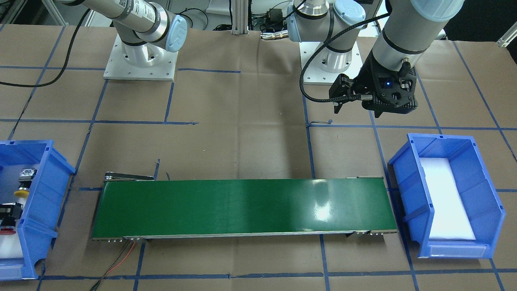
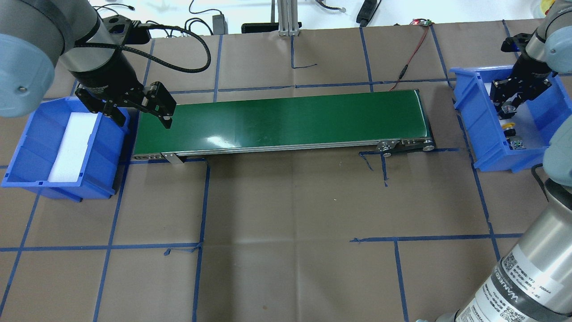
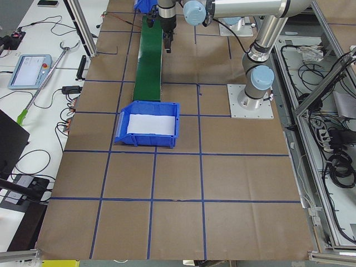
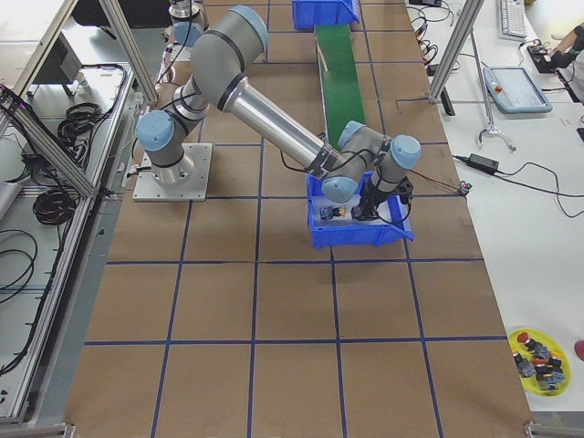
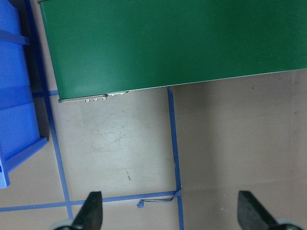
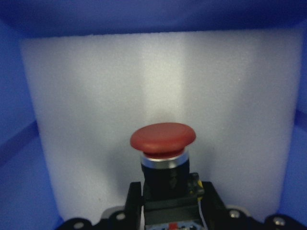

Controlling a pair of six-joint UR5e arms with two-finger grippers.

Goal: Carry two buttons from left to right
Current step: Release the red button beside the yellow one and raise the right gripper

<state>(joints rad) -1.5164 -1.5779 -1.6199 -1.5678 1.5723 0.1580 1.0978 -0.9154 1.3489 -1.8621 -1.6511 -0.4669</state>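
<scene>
The red button (image 6: 163, 140), with red mushroom cap and black neck, sits between the fingers of my right gripper (image 6: 170, 194), which is opening around its body over the white foam of the right blue bin (image 2: 469, 117). The yellow button (image 2: 508, 128) lies in the same bin just nearer my base; it also shows in the front view (image 1: 22, 193). My left gripper (image 5: 171, 213) is open and empty. It hangs over the bare table between the green conveyor belt (image 2: 286, 118) and the arm bases, beside the left blue bin (image 2: 27, 147), which holds only white foam.
The conveyor runs between the two bins. A red and black wire (image 2: 411, 53) leads off its far right end. Both arm bases (image 1: 139, 60) stand behind the belt. A yellow dish of spare buttons (image 4: 538, 356) lies on the table far from the bins.
</scene>
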